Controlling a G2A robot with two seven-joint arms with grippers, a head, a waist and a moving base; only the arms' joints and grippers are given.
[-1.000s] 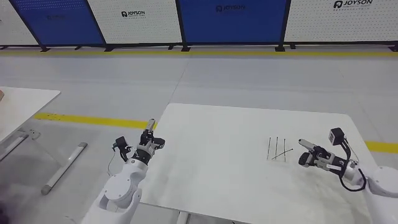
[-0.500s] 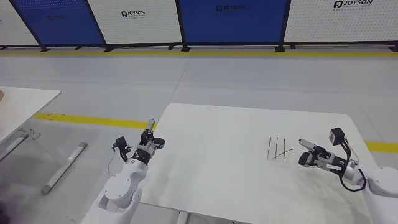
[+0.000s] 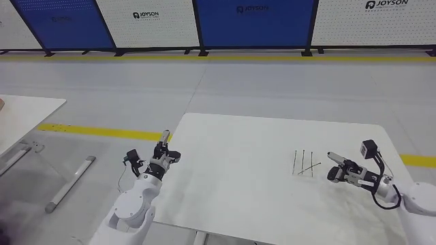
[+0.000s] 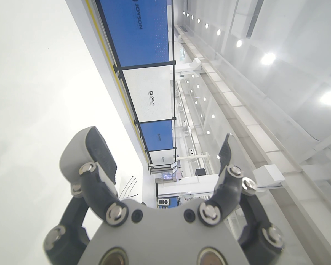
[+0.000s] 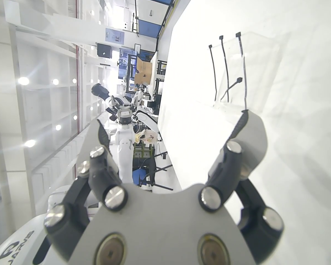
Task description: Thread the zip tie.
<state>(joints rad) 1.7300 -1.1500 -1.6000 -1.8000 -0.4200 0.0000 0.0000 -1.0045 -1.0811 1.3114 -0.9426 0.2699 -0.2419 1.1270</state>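
Several black zip ties lie side by side on the white table, right of centre, one lying crosswise over the others. In the right wrist view the zip ties rest on a clear sheet just ahead of my right gripper, which is open and holds nothing. From above, the right gripper hovers a short way right of the ties. My left gripper sits at the table's left edge, far from them. It is open and holds nothing; the zip ties look tiny in the distance.
The white table has rounded corners and bare surface between the two arms. Grey floor with a yellow line runs behind it. Blue and white perforated panels stand at the back. Another white table corner lies at far left.
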